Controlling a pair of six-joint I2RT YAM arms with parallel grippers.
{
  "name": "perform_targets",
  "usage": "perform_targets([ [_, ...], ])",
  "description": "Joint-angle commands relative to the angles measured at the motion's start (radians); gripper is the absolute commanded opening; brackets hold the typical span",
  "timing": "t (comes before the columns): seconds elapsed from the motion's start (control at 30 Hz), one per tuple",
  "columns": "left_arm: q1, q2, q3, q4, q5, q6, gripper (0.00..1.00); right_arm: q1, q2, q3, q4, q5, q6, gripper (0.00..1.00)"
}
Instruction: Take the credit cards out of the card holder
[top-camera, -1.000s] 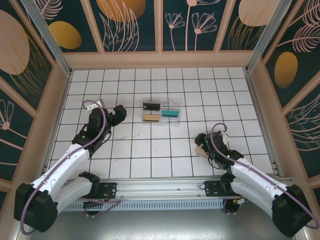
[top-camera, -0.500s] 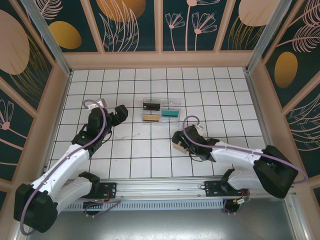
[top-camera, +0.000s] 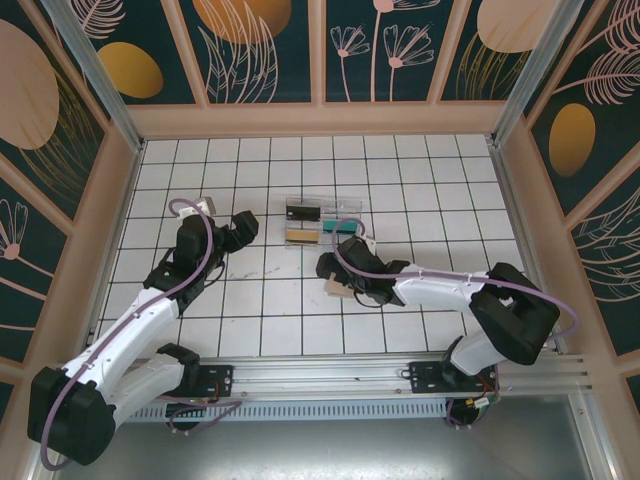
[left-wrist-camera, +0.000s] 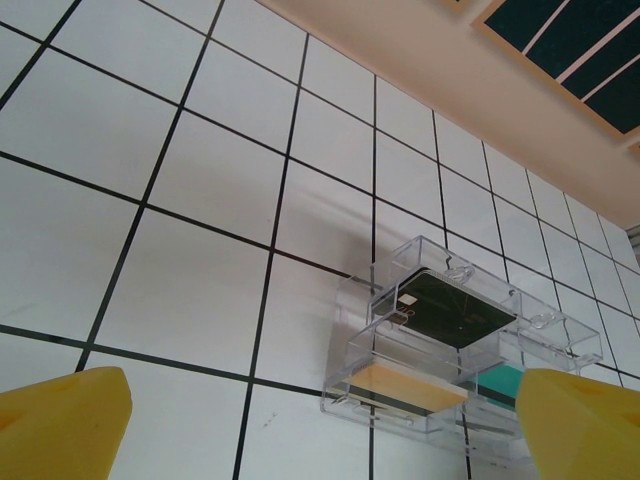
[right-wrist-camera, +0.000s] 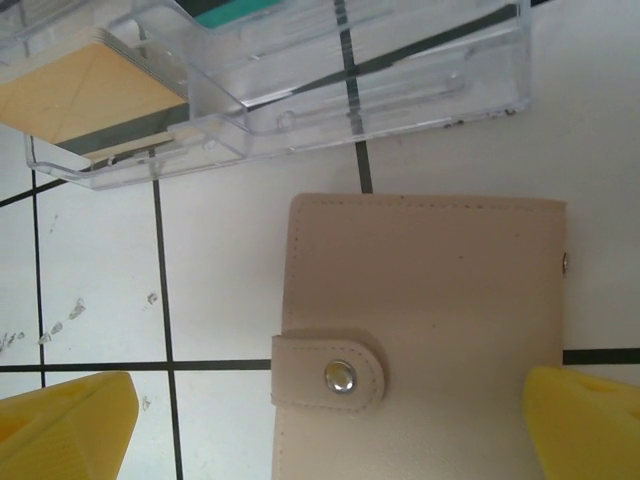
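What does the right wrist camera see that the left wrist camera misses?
Right wrist's extra: the card holder, beige, snapped shut, lying flat on the tiles beside the clear tray. Left wrist's extra: the peach wall base beyond the tiles. Shared: the clear tray, the tan item and teal item inside it, and the white tiled floor.

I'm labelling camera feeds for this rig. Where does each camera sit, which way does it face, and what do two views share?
Top external: above and behind the bases, looking down on the tiled table; left arm and right arm show.
Left wrist: low over the table, tilted toward the clear tray; open left pincer, yellow tips at bottom corners.
Right wrist: facing down on the closed card holder beside the tray; open right pincer, yellow tips likewise.
Shared: both wrist views see the tray.
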Motion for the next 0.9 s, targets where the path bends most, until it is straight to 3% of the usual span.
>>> perform_targets([
  [0.0, -0.003, -0.002, -0.009, 0.017, 0.019, 0.028, 0.99, 0.009, -0.027, 0.030, -0.073, 0.061, -0.027, 0.99],
  [0.1, -0.003, -0.005, -0.020, 0.033, 0.037, 0.024, 0.99, 0.000, -0.048, 0.021, -0.115, 0.100, -0.030, 0.99],
  [0.23, -0.015, -0.007, -0.036, 0.057, 0.078, 0.003, 0.97, -0.031, -0.026, -0.018, -0.057, 0.057, -0.049, 0.99],
  [0.43, -0.121, -0.012, -0.040, 0.037, 0.043, -0.016, 0.96, -0.024, 0.039, -0.029, 0.027, -0.008, -0.038, 0.99],
  [0.87, -0.191, -0.061, -0.095, -0.042, 0.016, -0.059, 0.79, 0.055, 0.105, 0.047, 0.122, -0.072, -0.052, 0.99],
])
